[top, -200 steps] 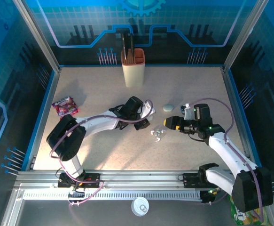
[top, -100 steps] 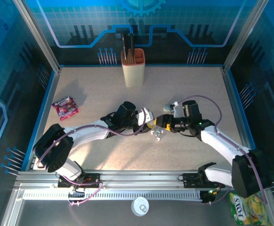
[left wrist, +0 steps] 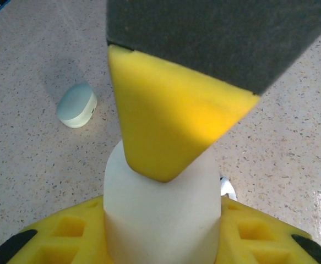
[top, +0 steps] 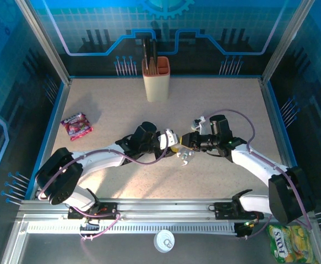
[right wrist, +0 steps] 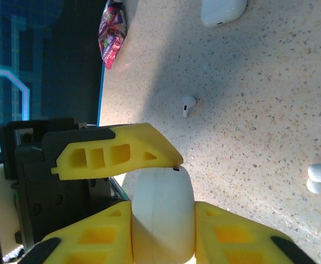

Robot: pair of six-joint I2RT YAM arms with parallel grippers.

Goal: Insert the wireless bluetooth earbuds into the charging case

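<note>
A white pebble-shaped charging case is held above the table by both grippers at once. My left gripper is shut on its lower part. The right gripper's yellow finger presses on its top. In the right wrist view the same case sits squeezed in my right gripper, with a left finger lying across its end. From above, the left gripper and right gripper meet tip to tip. Small whitish earbuds lie on the table just below them; one earbud lies apart.
A second, pale teal case rests on the table beyond the grippers. A tan knife block stands at the back centre. A pink candy pack lies at the left. A snack bag lies off the table at the bottom right.
The right gripper moved left up to the case held by the left gripper and closed on it. The left arm carried the case slightly right toward the middle.
</note>
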